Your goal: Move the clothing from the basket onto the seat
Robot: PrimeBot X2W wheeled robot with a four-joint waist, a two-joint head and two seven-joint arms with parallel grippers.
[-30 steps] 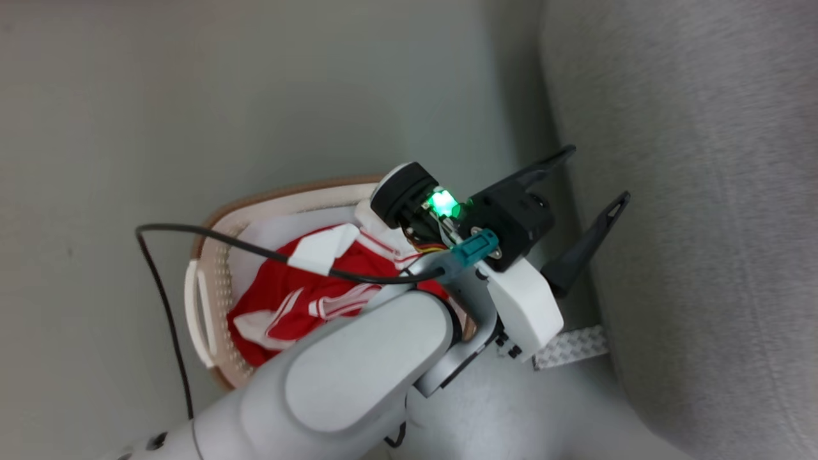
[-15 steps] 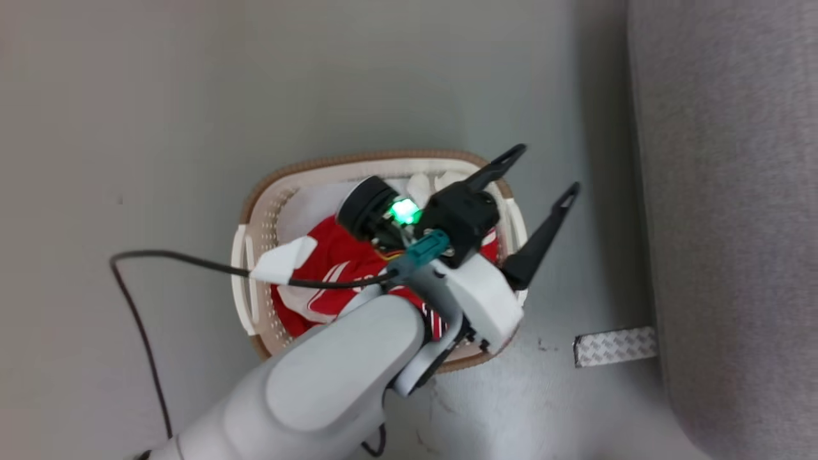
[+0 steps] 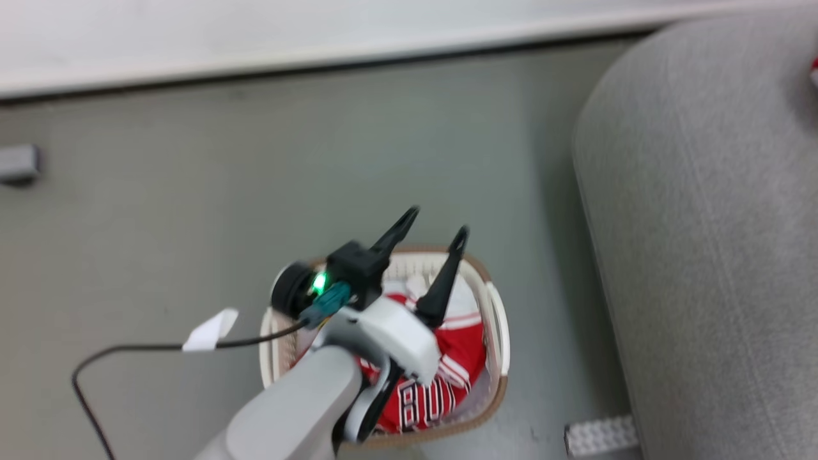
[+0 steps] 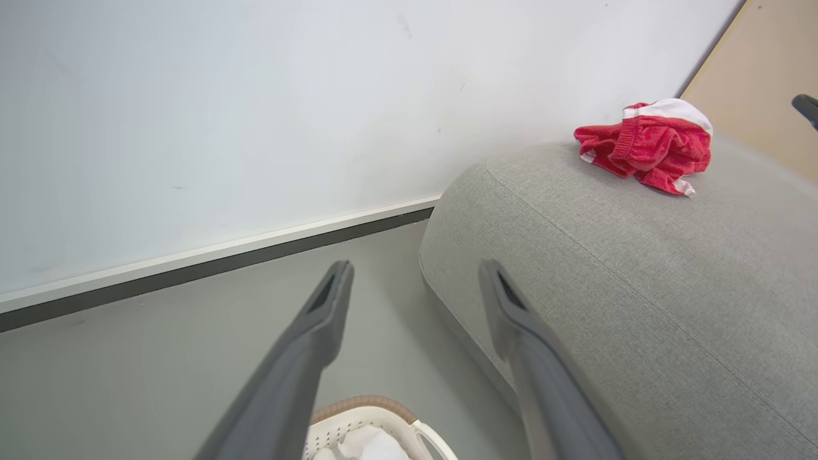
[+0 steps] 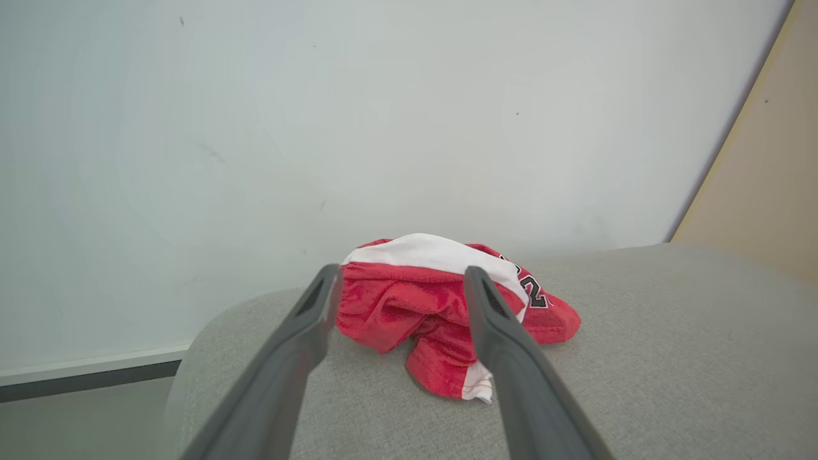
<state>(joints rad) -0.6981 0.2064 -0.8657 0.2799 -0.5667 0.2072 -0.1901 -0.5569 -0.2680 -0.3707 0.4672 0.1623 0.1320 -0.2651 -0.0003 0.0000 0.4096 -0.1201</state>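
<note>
The cream basket stands on the floor beside the grey seat. Red clothing with white trim fills the basket, and a piece with black letters lies at its near end. My left gripper hovers open over the basket's far rim, holding nothing. The left wrist view has its fingers spread above the basket rim. One crumpled red garment lies on the seat. My right gripper is open just short of that garment, above the seat.
A white wall with a dark baseboard runs behind the basket. A ribbed metal foot sticks out from under the seat. A black cable with a white tag trails from my left wrist. A beige panel stands behind the seat.
The head camera has swung, so the whole picture shifted. My left gripper moved from beside the seat's edge to over the basket and stayed open.
</note>
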